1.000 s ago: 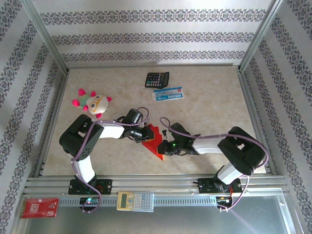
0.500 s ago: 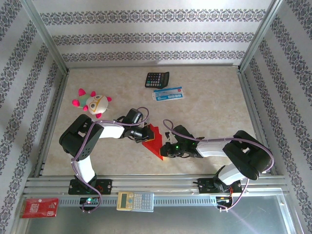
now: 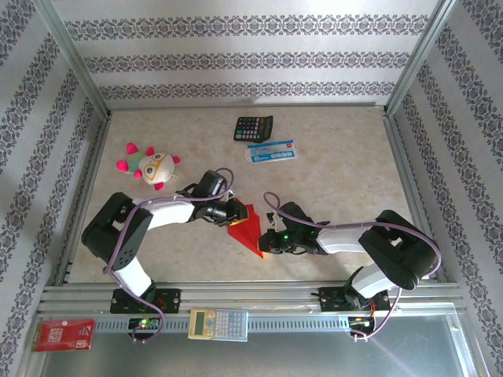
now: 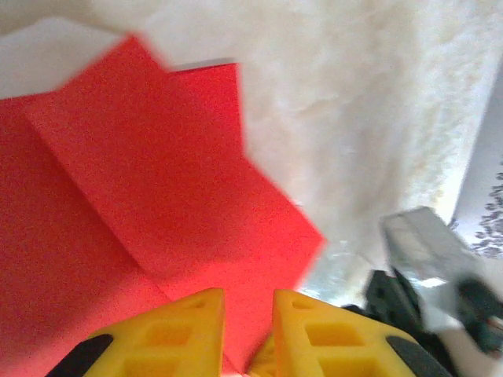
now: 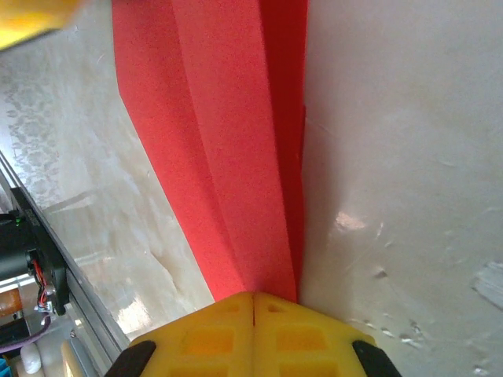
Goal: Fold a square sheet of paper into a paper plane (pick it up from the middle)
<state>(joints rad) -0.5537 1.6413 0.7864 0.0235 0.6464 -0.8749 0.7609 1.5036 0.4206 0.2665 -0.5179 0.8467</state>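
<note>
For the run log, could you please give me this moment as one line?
stage: mid-fold | left hand: parted, over folded bright red paper sheet | right hand: shut on its near tip

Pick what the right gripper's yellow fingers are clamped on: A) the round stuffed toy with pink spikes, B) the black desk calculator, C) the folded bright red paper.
C: the right wrist view shows the right gripper shut tight on the narrow end of the folded bright red paper.
</note>
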